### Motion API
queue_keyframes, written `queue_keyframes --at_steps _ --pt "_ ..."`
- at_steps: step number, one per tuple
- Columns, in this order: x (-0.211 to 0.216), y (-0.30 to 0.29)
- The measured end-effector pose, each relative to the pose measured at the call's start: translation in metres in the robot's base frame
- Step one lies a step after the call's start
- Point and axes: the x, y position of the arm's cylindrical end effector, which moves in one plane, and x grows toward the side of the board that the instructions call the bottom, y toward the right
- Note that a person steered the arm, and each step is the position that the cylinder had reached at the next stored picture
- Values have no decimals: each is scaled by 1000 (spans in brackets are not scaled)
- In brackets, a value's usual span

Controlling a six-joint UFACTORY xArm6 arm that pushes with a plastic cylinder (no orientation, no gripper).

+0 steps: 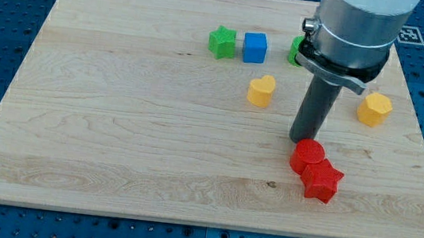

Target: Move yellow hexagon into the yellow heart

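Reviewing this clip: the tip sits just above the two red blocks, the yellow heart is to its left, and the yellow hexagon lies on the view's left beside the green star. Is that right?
Not quite. The yellow hexagon lies on the view's right, away from the green star, as the camera view shows. The rest holds: my tip sits just above the two red blocks, with the yellow heart to its left.

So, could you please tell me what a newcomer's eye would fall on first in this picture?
Most striking is the big grey arm coming down from the view's top right, its dark rod ending in my tip just above the red cylinder, which touches a red star. Next come the yellow heart left of the rod and the yellow hexagon to its right, apart from each other.
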Motion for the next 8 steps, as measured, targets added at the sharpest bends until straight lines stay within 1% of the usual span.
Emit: queue_keyframes --at_steps 2,3,4,5,7,8 --pt "0 102" --pt "-17 138" --pt "-51 140" --pt "-49 140" --pt "-71 143" --pt "-68 153"
